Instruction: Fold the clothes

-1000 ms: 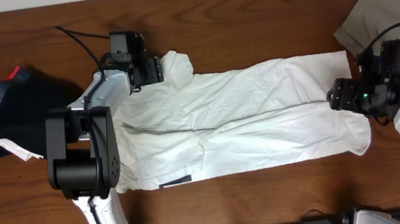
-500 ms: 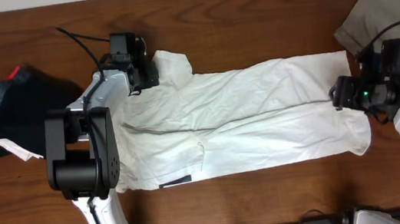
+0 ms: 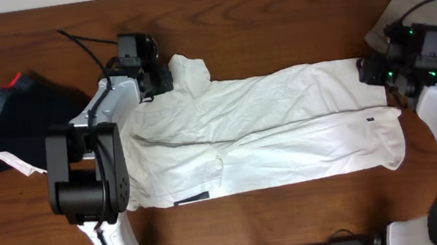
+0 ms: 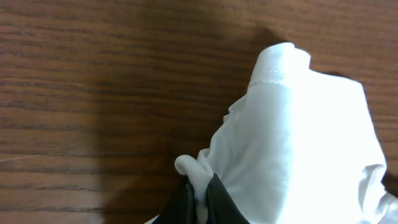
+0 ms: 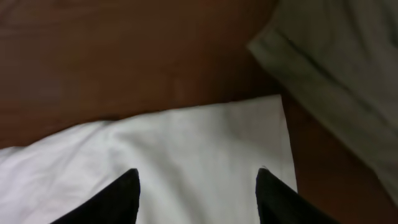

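**Overhead.** The white T-shirt (image 3: 286,122) is spread flat, with its long axis running across the table (image 3: 299,222) from one arm to the other. The left gripper (image 3: 163,75) is at the shirt's far left corner. From that claw the cloth stretches away to the right and back towards the robot. The right gripper (image 3: 366,71) is over the far right corner, with the cloth to its left and towards the robot. Each arm is therefore nearest its own far corner. The grey-khaki garment (image 3: 419,7) lies just outward of and beyond the right claw, close to the shirt's corner. The black red-edged garments (image 3: 19,115) lie outward of the left claw, apart from the shirt. A strip of bare wood is left on the shirt's near side, and it is judged room enough for a fold drawn towards the robot.

**Left wrist.** The jaws are pressed together on a small roll of white hem. The bunched corner rises ahead and to the right of the claw, and bare wood lies to its left.

**Right wrist.** The jaws stand wide apart with nothing clamped. The shirt's square corner lies between them and just ahead. The grey-khaki cloth is ahead to the right, past a thin gap of wood. Whether the tips touch the cloth cannot be told.
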Robot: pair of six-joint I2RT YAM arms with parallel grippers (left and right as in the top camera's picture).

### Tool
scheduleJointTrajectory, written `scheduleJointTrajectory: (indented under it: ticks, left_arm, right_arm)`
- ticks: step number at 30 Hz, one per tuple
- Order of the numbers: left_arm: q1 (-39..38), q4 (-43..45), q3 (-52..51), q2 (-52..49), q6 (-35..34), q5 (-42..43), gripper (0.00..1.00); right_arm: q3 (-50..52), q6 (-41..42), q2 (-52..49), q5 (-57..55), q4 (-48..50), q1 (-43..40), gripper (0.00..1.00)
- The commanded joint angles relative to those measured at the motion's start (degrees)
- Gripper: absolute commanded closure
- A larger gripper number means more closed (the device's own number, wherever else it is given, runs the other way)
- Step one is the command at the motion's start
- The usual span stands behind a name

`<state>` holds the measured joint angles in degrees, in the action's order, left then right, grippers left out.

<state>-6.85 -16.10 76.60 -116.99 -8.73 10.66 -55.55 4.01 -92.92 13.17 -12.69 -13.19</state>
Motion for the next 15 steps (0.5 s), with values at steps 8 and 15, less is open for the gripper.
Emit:
scheduleJointTrajectory:
  ticks: [8, 15]
  left_arm:
    - [0.17, -0.35, -0.24, 1.18, -1.62, 0.76, 0.94]
    - [0.17, -0.37, -0.24, 1.18, -1.62, 0.76, 0.94]
  right_arm:
    - [-0.28, -0.83, -14.99, 0.13, 13.31, -1.4, 0.37]
    - [-0.76, -0.2, -18.56, 0.2, 16.68, -4.55, 0.37]
